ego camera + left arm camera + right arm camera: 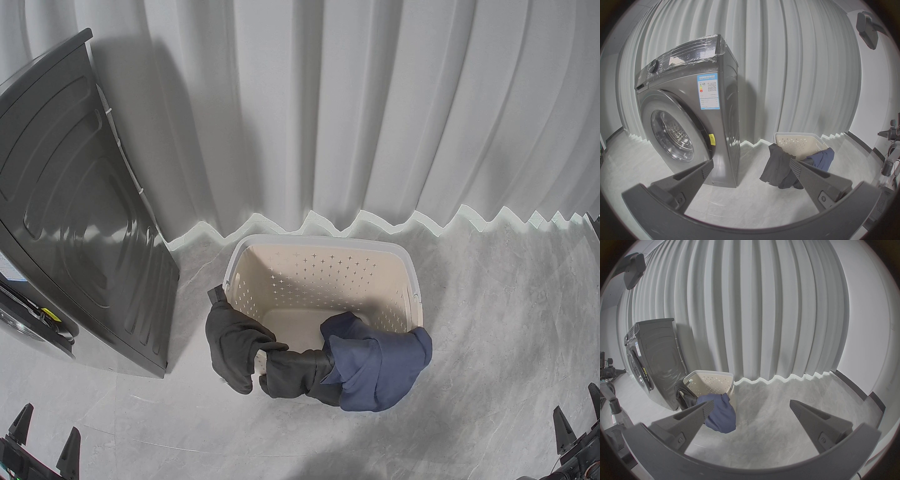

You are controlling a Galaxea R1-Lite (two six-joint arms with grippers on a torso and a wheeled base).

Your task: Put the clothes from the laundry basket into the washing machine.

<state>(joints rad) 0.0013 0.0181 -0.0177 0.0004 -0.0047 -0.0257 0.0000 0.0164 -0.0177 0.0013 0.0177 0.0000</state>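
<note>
A cream laundry basket (pixel 400 251) stands on the floor by the curtain. A dark grey garment (pixel 240 340) and a navy blue garment (pixel 372 365) hang over its near rim. The grey washing machine (pixel 75 212) stands to the left, and its round door (pixel 672 134) stands ajar in the left wrist view. My left gripper (pixel 44 437) is open low at the near left, well short of the basket. My right gripper (pixel 578 415) is open at the near right, empty. The basket (pixel 800 145) and clothes (pixel 720 415) lie beyond both pairs of fingers.
A pleated white curtain (pixel 350 112) runs behind the basket and machine. Bare grey marble-look floor (pixel 500 350) spreads around the basket and between it and the washing machine.
</note>
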